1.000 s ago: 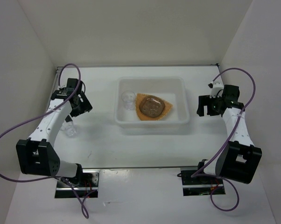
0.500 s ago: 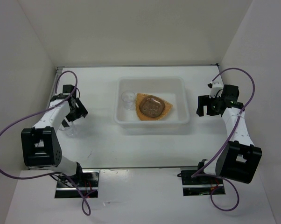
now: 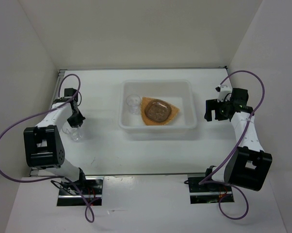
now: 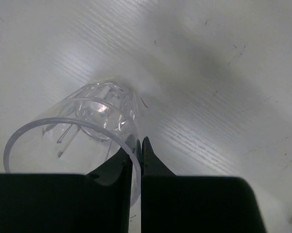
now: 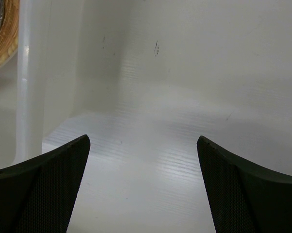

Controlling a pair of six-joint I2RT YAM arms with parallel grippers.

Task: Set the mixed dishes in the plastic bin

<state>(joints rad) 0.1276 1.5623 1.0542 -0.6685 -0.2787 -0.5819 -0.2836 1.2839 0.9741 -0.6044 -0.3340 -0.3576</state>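
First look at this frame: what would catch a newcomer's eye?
The translucent white bin sits in the middle of the table, holding the tan-orange plate with a brown dish on it and a clear cup beside that. Near the table's left edge, the left gripper has its fingers pinched on the rim of a second clear cup, while the right gripper hangs open just outside the bin's right wall.

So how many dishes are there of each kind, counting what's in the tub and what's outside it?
Clear cups: 2, the inner cup inside the plastic bin and the outer cup outside it on the left.
Tan plate: 1, in the bin.
Brown dish: 1, resting on the plate.
Total: 4 dishes.
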